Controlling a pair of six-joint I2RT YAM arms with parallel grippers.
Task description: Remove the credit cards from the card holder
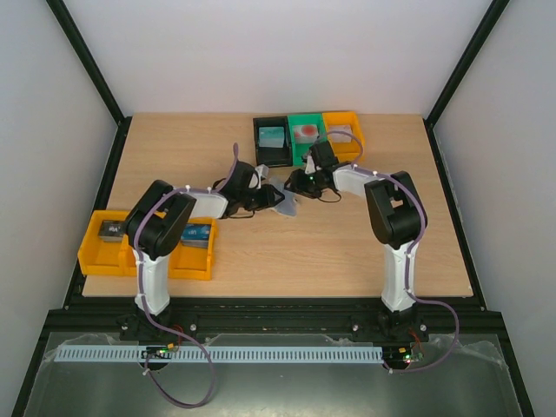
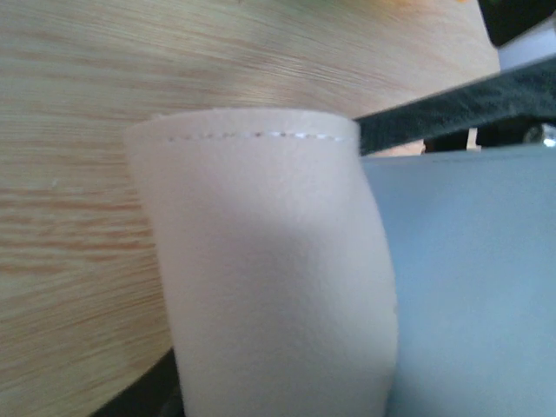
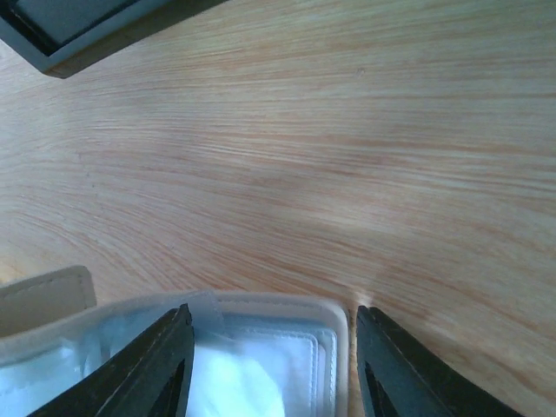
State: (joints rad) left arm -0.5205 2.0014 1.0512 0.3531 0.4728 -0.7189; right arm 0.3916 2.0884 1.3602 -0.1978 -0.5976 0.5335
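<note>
the small folding card holder, cream-beige outside and blue-grey inside [image 1: 287,206], lay open on the pale wooden desk [image 1: 347,252], about midway between its left and right edges and nearer the far edge, just in front of a row of black, green and yellow plastic bins [image 1: 306,116]. the right gripper [image 3: 271,317] straddled one end of it with its black fingers [image 3: 165,365] spread apart. a sliver of wood showed between the holder's stitched rim and the other finger, so it was released, not clamped. the left gripper [image 1: 268,201] sat right at the cream flap. its own view was filled by that flap, so i could not tell whether it was clenched. no credit card showed; presumably they were tucked in the pockets. the risk, as i judged it: if the flap was not firmly pinned, closing the right fingers might pinch the holder's whole wall rather than a card, dragging the soft holder or folding it shut. a thin, slick card could also slip from the pads.
</note>
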